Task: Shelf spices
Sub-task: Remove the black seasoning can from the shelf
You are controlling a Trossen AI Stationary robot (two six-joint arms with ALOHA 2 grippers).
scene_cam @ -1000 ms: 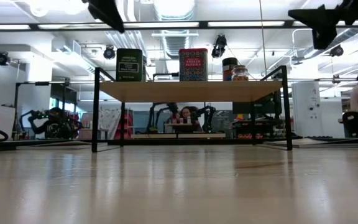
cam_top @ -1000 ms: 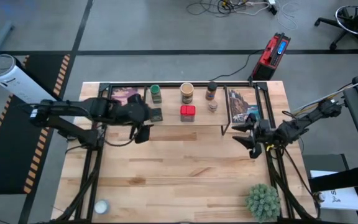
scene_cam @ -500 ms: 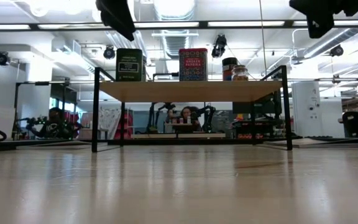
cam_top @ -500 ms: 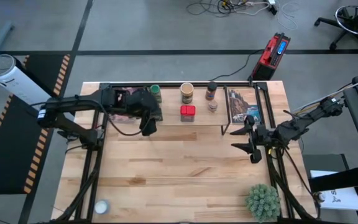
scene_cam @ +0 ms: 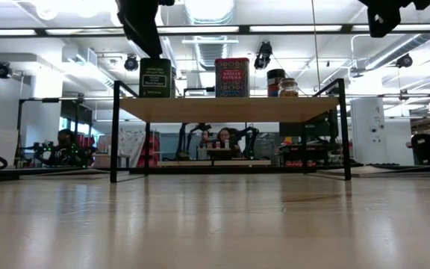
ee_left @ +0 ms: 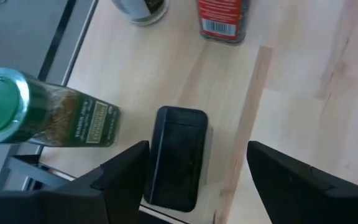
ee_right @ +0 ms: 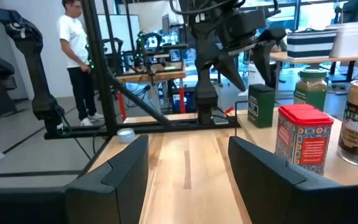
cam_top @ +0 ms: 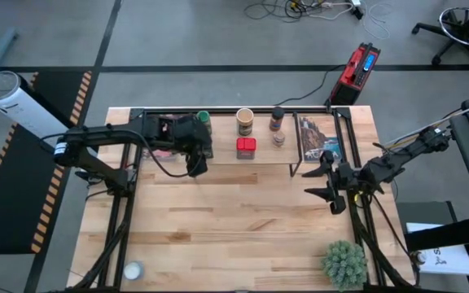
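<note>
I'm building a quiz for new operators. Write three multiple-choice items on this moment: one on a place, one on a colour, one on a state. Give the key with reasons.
1. Where does the red square tin stand?
A. on the floor
B. on a chair
C. on the shelf

2. What colour is the lid of the jar next to the black box?
A. green
B. red
C. white

3. How is the left gripper?
A. shut on the jar
B. open, with a finger on either side of the black box
C. shut on nothing

Key:
1 C: the high view shows the tin on the plank among the other spices.
2 A: the left wrist view shows a green lid.
3 B: the left wrist view shows both fingers apart from the box, which stands on the shelf.
</note>
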